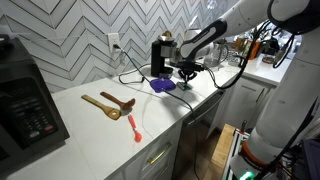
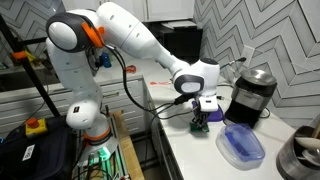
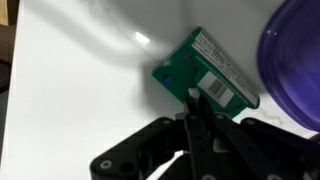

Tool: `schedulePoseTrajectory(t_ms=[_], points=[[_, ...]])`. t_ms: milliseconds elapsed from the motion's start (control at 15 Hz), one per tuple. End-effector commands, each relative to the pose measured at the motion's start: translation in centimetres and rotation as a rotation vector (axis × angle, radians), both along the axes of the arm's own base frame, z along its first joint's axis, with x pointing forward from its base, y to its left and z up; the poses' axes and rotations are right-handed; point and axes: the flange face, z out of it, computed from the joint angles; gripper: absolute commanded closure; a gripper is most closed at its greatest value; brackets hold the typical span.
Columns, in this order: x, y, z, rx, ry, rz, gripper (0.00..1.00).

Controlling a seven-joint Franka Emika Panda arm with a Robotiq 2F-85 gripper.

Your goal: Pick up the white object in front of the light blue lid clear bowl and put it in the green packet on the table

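Observation:
My gripper (image 3: 190,103) hangs just above the green packet (image 3: 190,68), a flat green pack with a white barcode label. Its fingers are pressed together, and a small white object (image 3: 189,92) shows pinched at their tips over the packet's edge. In both exterior views the gripper (image 2: 201,117) (image 1: 187,76) sits low over the white counter, with the packet (image 2: 201,128) under it. A purple-blue lidded object (image 2: 243,148) lies beside the packet and also shows in the wrist view (image 3: 297,50). I can make out a pale-blue-lidded clear bowl.
A black appliance (image 2: 252,92) stands behind the packet. Wooden utensils (image 1: 108,104) and a red-pink utensil (image 1: 134,127) lie on the counter (image 1: 90,135). A microwave (image 1: 25,105) is at one end and a metal pot (image 2: 300,155) at the other. The counter's front edge is close to the gripper.

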Motion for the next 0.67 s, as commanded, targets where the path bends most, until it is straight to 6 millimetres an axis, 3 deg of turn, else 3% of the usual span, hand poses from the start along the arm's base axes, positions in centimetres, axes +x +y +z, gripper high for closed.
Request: schedulePoseTrajectory(t_ms=[0, 600], points=[[0.7, 0.2, 0.2, 0.005, -0.024, 0.035, 0.98], [1.3, 2.0, 0.3, 0.052, -0.044, 0.161, 0.98]])
